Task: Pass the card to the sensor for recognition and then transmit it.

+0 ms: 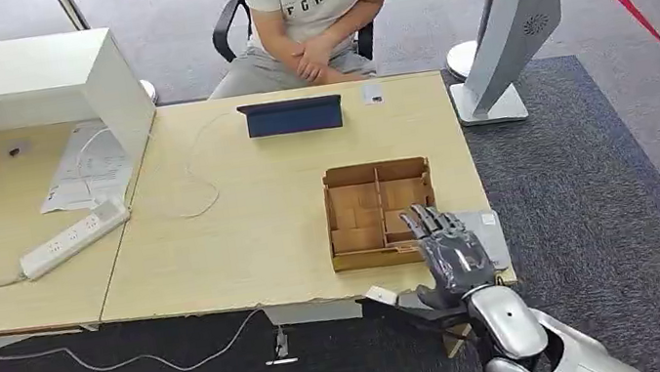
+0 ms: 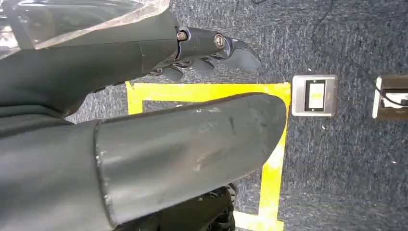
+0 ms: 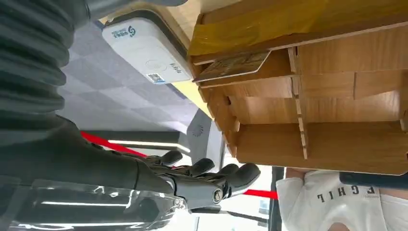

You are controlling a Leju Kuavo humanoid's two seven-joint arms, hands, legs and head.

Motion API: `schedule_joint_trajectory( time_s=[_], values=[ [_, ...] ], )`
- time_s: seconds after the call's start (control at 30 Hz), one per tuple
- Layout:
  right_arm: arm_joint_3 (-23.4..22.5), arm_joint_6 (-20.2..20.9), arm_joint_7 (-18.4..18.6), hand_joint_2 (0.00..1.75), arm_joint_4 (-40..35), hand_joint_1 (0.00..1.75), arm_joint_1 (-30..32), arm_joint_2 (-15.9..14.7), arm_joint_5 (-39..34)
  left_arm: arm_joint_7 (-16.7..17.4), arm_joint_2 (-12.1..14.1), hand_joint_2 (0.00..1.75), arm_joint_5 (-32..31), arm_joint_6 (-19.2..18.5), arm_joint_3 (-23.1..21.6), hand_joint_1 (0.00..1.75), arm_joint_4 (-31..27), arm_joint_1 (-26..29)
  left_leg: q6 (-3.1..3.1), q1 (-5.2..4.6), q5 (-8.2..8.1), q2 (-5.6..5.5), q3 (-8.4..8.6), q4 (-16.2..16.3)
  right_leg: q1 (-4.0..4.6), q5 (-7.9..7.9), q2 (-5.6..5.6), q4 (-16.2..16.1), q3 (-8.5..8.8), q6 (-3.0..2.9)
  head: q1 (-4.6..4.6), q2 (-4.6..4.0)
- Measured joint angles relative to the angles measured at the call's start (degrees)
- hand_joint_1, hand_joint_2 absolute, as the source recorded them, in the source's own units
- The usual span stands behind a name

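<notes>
Right hand [image 1: 450, 252] beside box [image 1: 379, 212], sensor [image 3: 146, 57]

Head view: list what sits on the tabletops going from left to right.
Power strip → papers → dark tablet → cardboard divider box → right hand, over the box's near right corner → white card reader at the table's right edge.

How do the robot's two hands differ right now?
The right hand is raised at the table's near edge, beside the cardboard tray with its fingers stretched toward it; the left hand hangs low over the carpet floor and its yellow tape, fingers stretched out. The right hand has things within reach; the left hand is near nothing. Both are dark grey and hold nothing.
</notes>
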Motion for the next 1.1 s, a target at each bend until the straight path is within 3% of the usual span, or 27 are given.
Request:
schedule_joint_trajectory(
  time_s=[0.63, 1.1],
  values=[
    [0.92, 0.35, -0.39, 1.75, 5.9, 0.0, -1.52, 2.3, -1.2, 0.5, -0.11, 0.0, -1.03, 0.15, 0.02, 0.0, 0.0, -0.14, 0.0, 0.0, 0.0, 0.0, 0.0, 0.0, 0.0, 0.0, 0.0, 0.0, 0.0, 0.0, 0.02, 0.0],
    [0.94, -0.61, 0.66, 1.75, 8.7, 0.0, -2.55, 2.05, -2.89, 0.48, -0.13, 0.0, -1.36, 0.2, 0.0, 0.0, 0.09, -0.07, 0.0, 0.0, 0.0, 0.0, 0.0, 0.0, 0.0, 0.0, 0.0, 0.0, 0.0, 0.0, 0.0, 0.0]
  ],
)
